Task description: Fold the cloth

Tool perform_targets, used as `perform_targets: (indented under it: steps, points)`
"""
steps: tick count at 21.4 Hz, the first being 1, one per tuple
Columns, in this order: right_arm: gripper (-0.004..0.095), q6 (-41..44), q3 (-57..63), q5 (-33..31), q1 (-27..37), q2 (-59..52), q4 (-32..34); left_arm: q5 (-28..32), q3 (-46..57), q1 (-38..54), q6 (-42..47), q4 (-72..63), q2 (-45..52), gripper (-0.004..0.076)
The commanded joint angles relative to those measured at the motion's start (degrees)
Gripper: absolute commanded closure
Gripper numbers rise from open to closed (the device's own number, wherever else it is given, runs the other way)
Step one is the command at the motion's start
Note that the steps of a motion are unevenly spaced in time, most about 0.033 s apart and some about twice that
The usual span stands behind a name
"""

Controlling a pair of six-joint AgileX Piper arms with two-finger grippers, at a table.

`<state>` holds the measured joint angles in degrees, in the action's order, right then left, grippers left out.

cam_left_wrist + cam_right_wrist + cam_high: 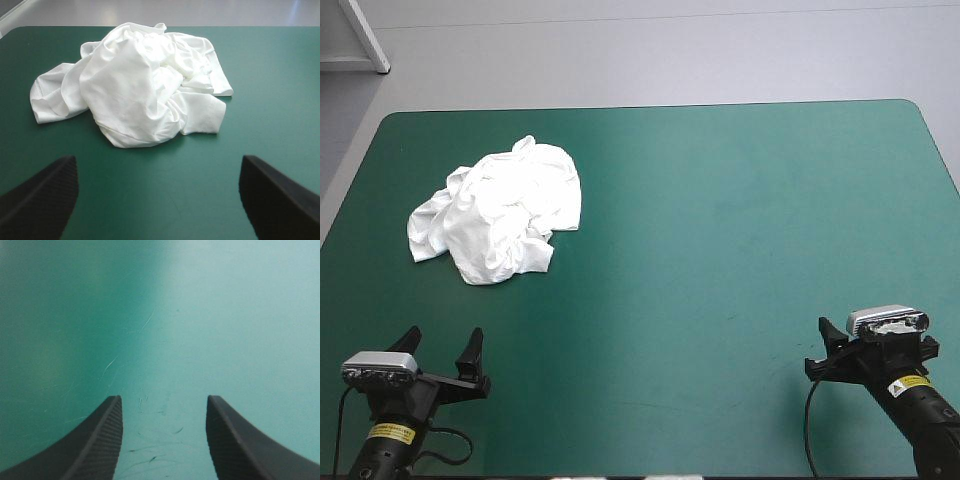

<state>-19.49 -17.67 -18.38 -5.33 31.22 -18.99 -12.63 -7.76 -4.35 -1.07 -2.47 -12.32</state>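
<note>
Two arms hang at the near edge of the table's teal-green cover (720,250), and neither has hold of anything. I judge the folding not yet begun, so the step in hand is the first reach for the cloth.

Farthest left, the left arm's gripper of two broad black fins (445,338) stands wide open. Its fingers (40,195) are far apart, with only bare cover between them, and they touch nothing.

Ahead of it, well apart from the fingertips, lies the white short-sleeved fabric T-shirt (498,212). It is a crumpled heap on the left half of the table, nearer the far edge than the near one. Folds overlap so much that I cannot tell sleeve from hem.

The heap will need spreading flat before any fold. The next move likely calls for the left gripper to go forward and down onto an outer edge of the cloth, pinching one layer only. The other arm would have to cross over for a second hold.

At the near right, the right arm's black-finned gripper (164,400) is open too, though its gap looks narrower. It holds nothing, and only scuffed cover lies ahead of it
</note>
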Motion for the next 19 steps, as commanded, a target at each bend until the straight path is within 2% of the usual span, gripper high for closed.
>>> perform_targets:
  steps: [1, 7, 10, 14, 19]
  points:
    - [0.0413, -0.26, -1.68, 4.04, 0.41, 0.29, -0.55, 4.43, -1.80, -0.33, 0.37, -0.58, -0.67, 0.0094]
    - [0.0413, -0.26, -1.68, 3.80, 0.41, 0.29, -0.55, 4.72, -1.80, -0.33, 0.37, -0.58, -0.67, 0.0094]
    - [0.0412, -0.26, -4.84, -0.99, 0.41, 0.29, -0.55, 4.16, -3.59, -0.33, 0.37, -0.58, -2.00, 0.0094]
    - [0.0412, -0.26, -12.37, -4.61, 0.41, 0.50, -0.25, 1.12, -13.58, -0.33, 0.49, -0.58, -14.17, 0.0094]
    - [0.0412, -0.26, -14.65, -6.58, 0.41, 0.50, -0.25, 2.84, -24.27, -0.24, 1.63, -0.58, -31.52, 0.0094]
